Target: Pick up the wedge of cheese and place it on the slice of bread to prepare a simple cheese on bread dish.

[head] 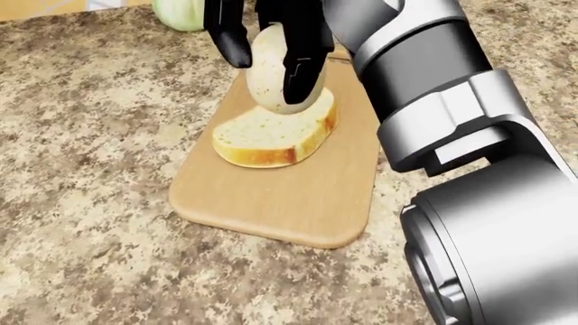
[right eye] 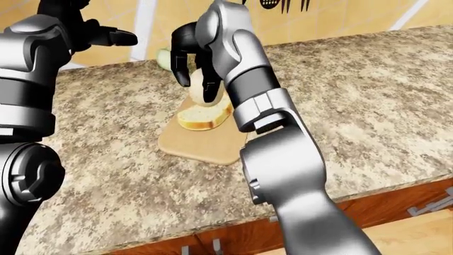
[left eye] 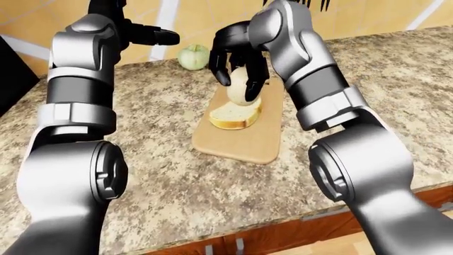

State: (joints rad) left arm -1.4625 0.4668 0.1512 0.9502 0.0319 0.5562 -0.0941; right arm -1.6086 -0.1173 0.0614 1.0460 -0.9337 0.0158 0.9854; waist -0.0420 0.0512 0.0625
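Observation:
A slice of bread (head: 271, 135) lies on a wooden cutting board (head: 280, 196) on the granite counter. My right hand (head: 266, 51) is shut on the pale wedge of cheese (head: 271, 78) and holds it upright, its lower end touching or just above the top edge of the bread. The dark fingers (head: 303, 61) wrap the upper part of the cheese. My left hand (left eye: 152, 36) is raised at the upper left of the left-eye view, off the counter, empty with fingers extended.
A pale green round fruit or vegetable (left eye: 193, 56) sits on the counter above the board near the tiled wall. The counter edge (left eye: 368, 204) runs along the bottom right, with cabinet drawers below it.

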